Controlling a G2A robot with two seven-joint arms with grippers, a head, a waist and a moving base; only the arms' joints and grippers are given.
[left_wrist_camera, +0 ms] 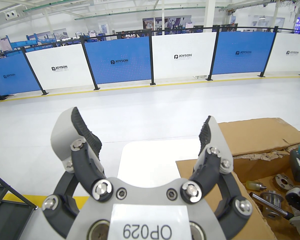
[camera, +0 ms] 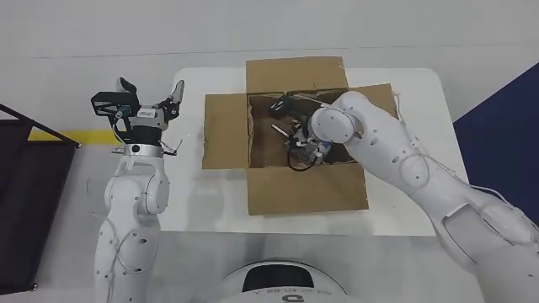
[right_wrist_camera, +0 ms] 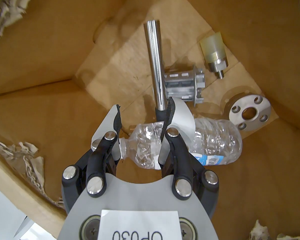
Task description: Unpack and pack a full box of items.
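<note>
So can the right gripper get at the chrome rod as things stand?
Probably yes. The right gripper is open inside the box, and the chrome rod lies uncovered just ahead, next to the slotted hub. Its near end sits by one finger, so a small sideways shift seems needed.

A white table [camera: 421, 88] with rounded corners is seen, and a brown cardboard box [camera: 307, 189] is set directly on it, near its middle. The box is opened, with its flaps folded outward. Bare tabletop is left to both sides of the box and along the near edge.
</note>
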